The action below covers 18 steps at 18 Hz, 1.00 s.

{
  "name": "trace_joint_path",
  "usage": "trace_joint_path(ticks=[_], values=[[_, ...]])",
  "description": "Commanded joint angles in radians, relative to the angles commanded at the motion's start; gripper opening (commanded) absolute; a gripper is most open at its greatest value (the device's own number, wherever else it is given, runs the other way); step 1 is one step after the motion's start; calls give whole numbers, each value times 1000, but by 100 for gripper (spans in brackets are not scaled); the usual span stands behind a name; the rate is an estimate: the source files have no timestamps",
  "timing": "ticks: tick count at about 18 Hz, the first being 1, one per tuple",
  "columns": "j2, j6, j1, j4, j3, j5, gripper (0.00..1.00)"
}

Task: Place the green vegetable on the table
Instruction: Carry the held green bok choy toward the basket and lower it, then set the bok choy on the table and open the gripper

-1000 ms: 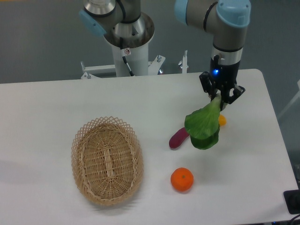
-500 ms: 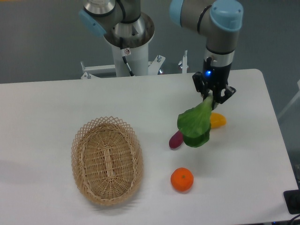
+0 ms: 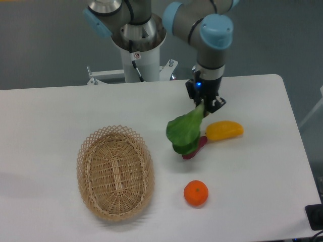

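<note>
My gripper is shut on the pale stalk end of the green vegetable, which hangs leaves-down above the white table. The leaves hang in front of the purple eggplant piece, hiding most of it. I cannot tell whether the leaves touch the table or the eggplant piece.
A yellow pepper piece lies just right of the gripper. An orange sits nearer the front edge. An oval wicker basket stands at the left front. The robot's base is at the back.
My gripper has moved left with the green vegetable in it, uncovering the yellow pepper piece. The leaves now hang over the purple eggplant piece.
</note>
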Motion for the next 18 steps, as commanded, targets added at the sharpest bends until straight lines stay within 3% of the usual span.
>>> trace_joint_path(ticks=[5, 14, 16, 17, 18], values=[[-38, 49, -9, 14, -26, 34, 37], [-92, 48, -20, 35, -12, 55, 39], [-92, 46, -19, 48, 0, 55, 56], [-92, 48, -19, 46, 11, 55, 72], [-92, 43, -19, 48, 11, 57, 94]])
